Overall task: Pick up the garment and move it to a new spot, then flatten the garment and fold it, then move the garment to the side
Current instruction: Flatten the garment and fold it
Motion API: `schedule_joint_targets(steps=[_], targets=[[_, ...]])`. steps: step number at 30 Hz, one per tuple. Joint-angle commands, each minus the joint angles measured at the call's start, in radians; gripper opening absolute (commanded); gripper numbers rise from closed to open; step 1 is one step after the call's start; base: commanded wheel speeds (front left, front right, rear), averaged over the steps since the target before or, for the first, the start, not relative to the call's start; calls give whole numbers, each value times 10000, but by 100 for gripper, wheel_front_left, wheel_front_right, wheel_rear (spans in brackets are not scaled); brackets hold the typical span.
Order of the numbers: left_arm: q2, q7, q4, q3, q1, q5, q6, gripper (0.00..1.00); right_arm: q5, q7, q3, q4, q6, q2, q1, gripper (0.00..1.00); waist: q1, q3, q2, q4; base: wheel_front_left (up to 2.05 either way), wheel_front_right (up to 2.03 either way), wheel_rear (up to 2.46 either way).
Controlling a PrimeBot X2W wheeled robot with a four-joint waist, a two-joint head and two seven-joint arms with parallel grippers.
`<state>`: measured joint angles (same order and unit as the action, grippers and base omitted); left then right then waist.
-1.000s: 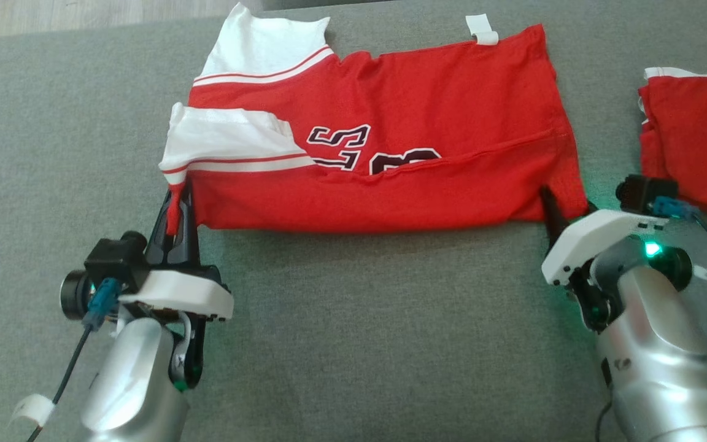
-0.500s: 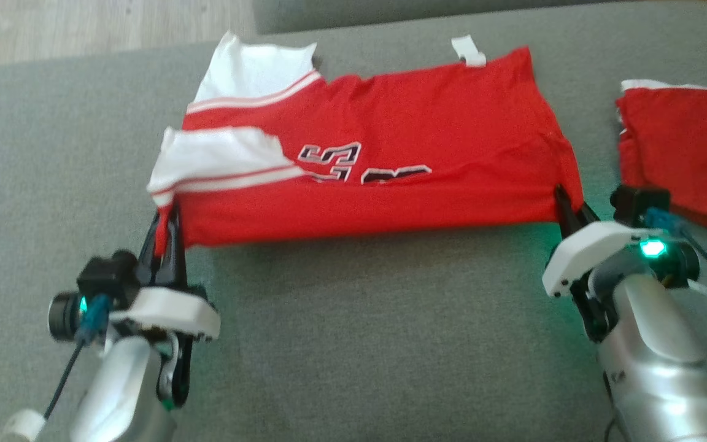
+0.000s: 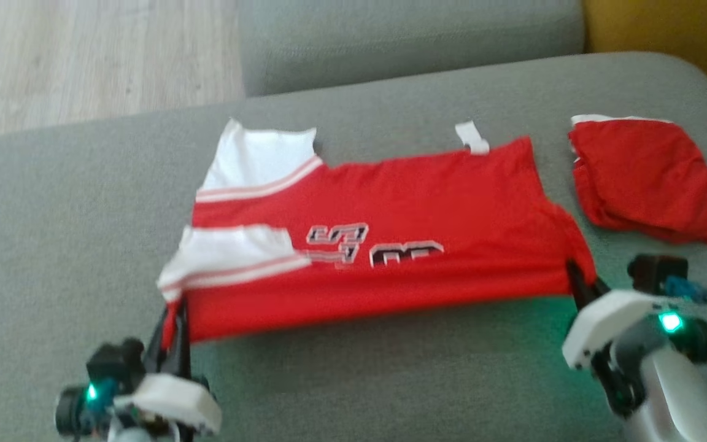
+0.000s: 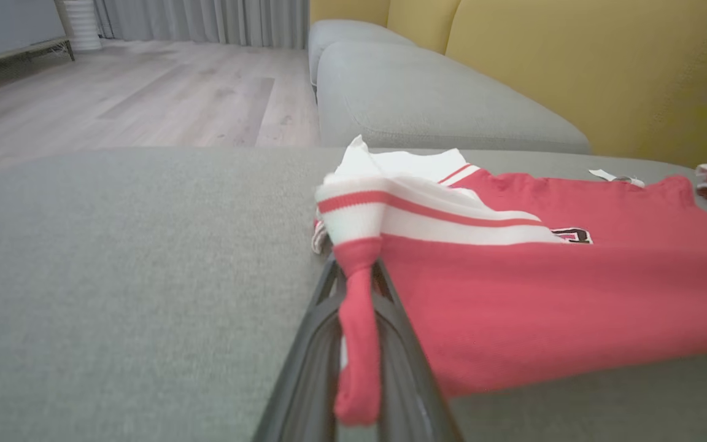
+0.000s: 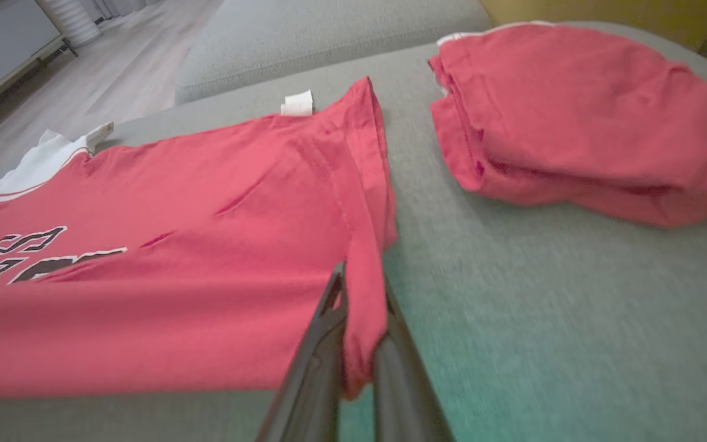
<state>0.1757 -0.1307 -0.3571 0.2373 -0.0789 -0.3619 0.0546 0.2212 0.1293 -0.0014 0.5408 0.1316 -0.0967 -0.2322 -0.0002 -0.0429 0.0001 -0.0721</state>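
Note:
The garment [image 3: 384, 252] is a red jersey with white sleeves and dark numbers, lying across the grey sofa seat [image 3: 359, 380]. Its near edge hangs lifted between both grippers. My left gripper [image 3: 172, 313] is shut on the near left corner, by the white sleeve; in the left wrist view the garment [image 4: 544, 294] has a red strip pinched between the fingers of that gripper [image 4: 356, 288]. At the near right corner my right gripper [image 3: 574, 276] is shut on the hem; the right wrist view shows the garment [image 5: 175, 245] with its edge clamped in the right gripper [image 5: 359, 288].
A second red garment [image 3: 642, 178] lies folded on the seat to the right, also in the right wrist view [image 5: 580, 123]. Another grey cushion [image 3: 409, 37] sits behind, a yellow backrest [image 4: 574, 67] beyond it, and wooden floor [image 3: 83, 55] off the left edge.
The right gripper has shut on the near right corner. It has raised its end of the near edge, and the camera has tilted up, shifting the whole picture downward.

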Motion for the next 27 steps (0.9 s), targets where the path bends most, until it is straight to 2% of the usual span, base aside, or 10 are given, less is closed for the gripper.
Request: schedule_joint_targets(steps=[1,8,14,15,16,17,21,27], targets=[[289,39,460,-330,-114,-41,143,0,91,116,83,-553,-9,-285,11,0,2,149,-1,-111,0,0,0],[221,317,1015,-197,596,-195,249,0,300,1021,-165,-1946,-9,-297,1166,0,2,305,-1,-190,0,0,0],[95,467,1121,-52,667,-195,398,0,314,1294,-209,-2511,-9,-156,1493,0,2,302,-1,-260,0,0,0],[86,487,1140,-41,668,-189,434,13,288,1250,-235,-2585,-9,-136,1510,43,2,287,-1,-273,0,0,0],[80,502,1155,-31,667,-182,465,76,273,1224,-253,-2641,-9,-112,1521,100,2,271,-1,-285,0,0,0],[74,509,1170,-28,664,-181,495,100,284,1182,-279,-2699,-9,-79,1521,100,2,253,-1,-298,0,0,0],[62,375,1269,-95,568,-185,614,100,343,802,-443,-3009,-9,52,1390,100,2,129,-1,-347,0,0,0],[27,-378,1621,-379,141,-244,695,100,235,-413,-469,-3579,-9,155,961,100,2,-182,-1,-400,0,0,0]])
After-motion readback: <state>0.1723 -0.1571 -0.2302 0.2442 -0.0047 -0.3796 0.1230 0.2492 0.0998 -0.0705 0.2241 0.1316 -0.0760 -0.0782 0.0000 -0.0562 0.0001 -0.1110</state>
